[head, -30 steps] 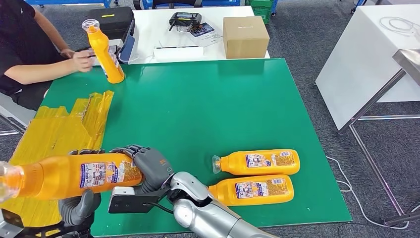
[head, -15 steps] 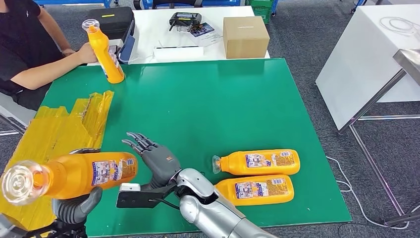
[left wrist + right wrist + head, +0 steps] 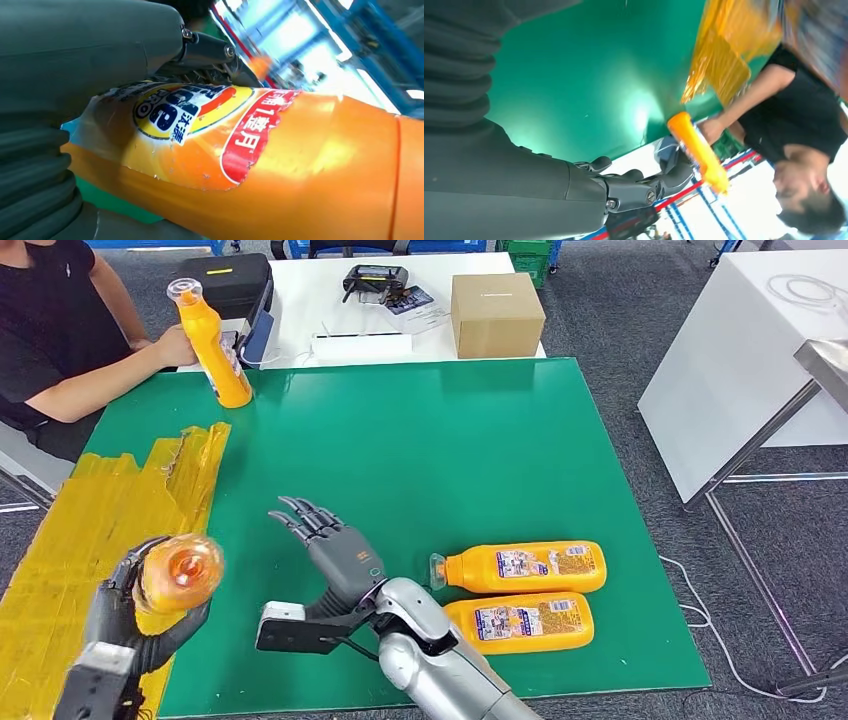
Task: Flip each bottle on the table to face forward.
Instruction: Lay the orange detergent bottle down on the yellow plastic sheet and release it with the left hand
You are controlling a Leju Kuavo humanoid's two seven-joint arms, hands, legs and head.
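Note:
My left hand (image 3: 130, 625) grips an orange bottle (image 3: 178, 573) at the near left, its clear cap pointing at the camera. The left wrist view shows that bottle's label (image 3: 190, 110) pressed against my left hand (image 3: 75, 60). My right hand (image 3: 330, 550) hovers open above the green mat, fingers spread, holding nothing. Two more orange bottles lie on their sides at the near right, one (image 3: 520, 567) behind the other (image 3: 520, 622). A fourth orange bottle (image 3: 212, 340) stands upright at the far left, held by a person's hand (image 3: 175, 345). It also appears in the right wrist view (image 3: 698, 150).
The green mat (image 3: 420, 450) covers the table. Yellow crinkled sheeting (image 3: 110, 500) lies along its left edge. A person in black (image 3: 50, 320) sits at the far left. Behind the mat a white table holds a cardboard box (image 3: 495, 312) and a black case (image 3: 225, 280).
My left hand has turned its bottle from lying crosswise to pointing cap-first at the camera. My right hand let go of that bottle, opened, and moved right and away from it.

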